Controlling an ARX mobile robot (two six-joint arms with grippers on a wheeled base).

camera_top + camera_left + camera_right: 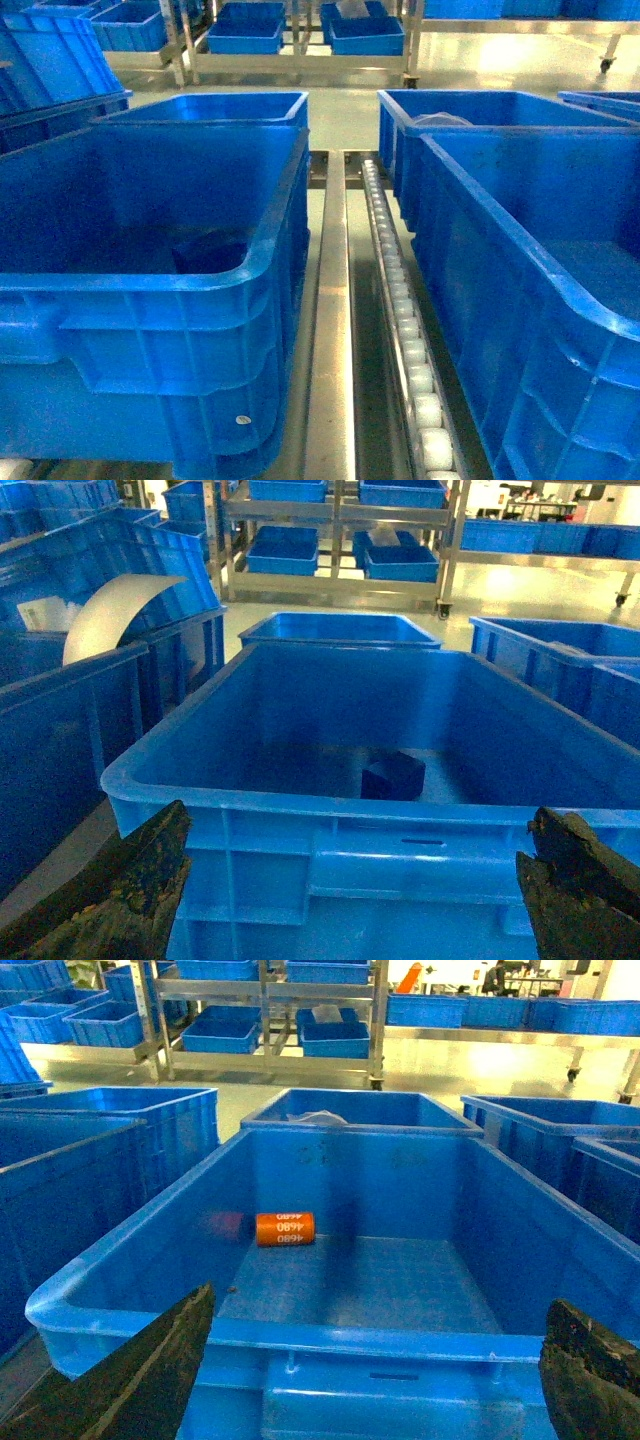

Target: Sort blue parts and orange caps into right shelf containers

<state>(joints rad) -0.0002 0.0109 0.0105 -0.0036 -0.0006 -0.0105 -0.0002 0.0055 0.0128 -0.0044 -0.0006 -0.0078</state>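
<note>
At the bottom of the left wrist view the left gripper [350,900] stands wide open, its two worn fingers at the lower corners with nothing between them, just short of the near rim of the left blue crate [330,815]. The right gripper [375,1380] is likewise spread wide and empty in front of the right blue crate [300,1335]. Deeper in, the blue part [392,776] sits on the left crate's floor near the centre of the frame, a dark block barely distinct from the shaded plastic; in the head view it shows only as a dim shape [212,252] at lower left. The orange cap [285,1228] lies on its side against the far left of the right crate's floor. The likely trouble is the tall walls: a reach over the near rim may clip it with a finger or the wrist. The blue part's poor contrast could cause a misjudged grasp. The cap, being round and on its side, may roll away if nudged off-centre. Between the crates runs a roller track [400,300], where a dropped item could slip away. Beyond, shelving with more bins [270,1030] fills the top of the frame.
</note>
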